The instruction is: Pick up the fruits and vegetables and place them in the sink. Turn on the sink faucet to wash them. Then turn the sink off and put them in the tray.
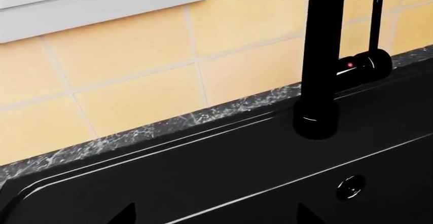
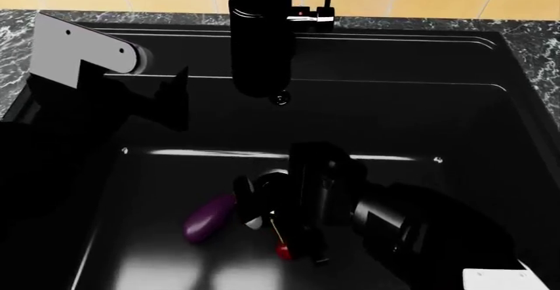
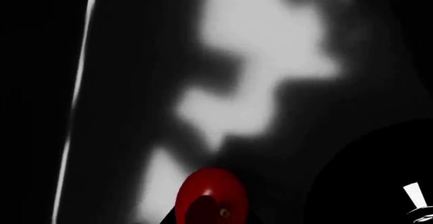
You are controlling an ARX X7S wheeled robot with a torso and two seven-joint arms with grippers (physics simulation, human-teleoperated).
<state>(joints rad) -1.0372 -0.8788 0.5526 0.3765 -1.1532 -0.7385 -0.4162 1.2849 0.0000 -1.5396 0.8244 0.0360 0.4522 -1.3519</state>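
Sink [image 2: 473, 106]: large glossy black rectangular basin, seen across most of the head view; its long axis runs left to right. A small round overflow hole [image 1: 351, 187] is set in the back wall. The floor carries pale glossy reflections.

Countertop [image 1: 169, 124]: dark speckled stone, a narrow strip behind the sink rim, below yellow wall tiles [image 1: 129, 46].

Sink faucet [image 2: 260, 34]: tall black cylinder, upright at the back rim, the spout end hanging over the basin. The thin lever handle [image 1: 375, 19] stands upright beside it on a side joint marked with a red dot.

Left gripper [image 2: 170, 100]: held above the left part of the basin, aimed toward the back wall. Only two dark fingertips are seen in the left wrist view, spread apart with nothing between them.

Right gripper [image 2: 293, 241]: lowered into the basin near its front middle. The jaws are closed on the cherry; the dark body blends with the sink.

Eggplant [image 2: 208, 218]: lying on the sink floor, left of the right gripper. Long axis diagonal, one end toward the front left, the other toward the gripper.

Cherry [image 2: 282, 250]: held at the right gripper's tip, close in the right wrist view [image 3: 210, 196].
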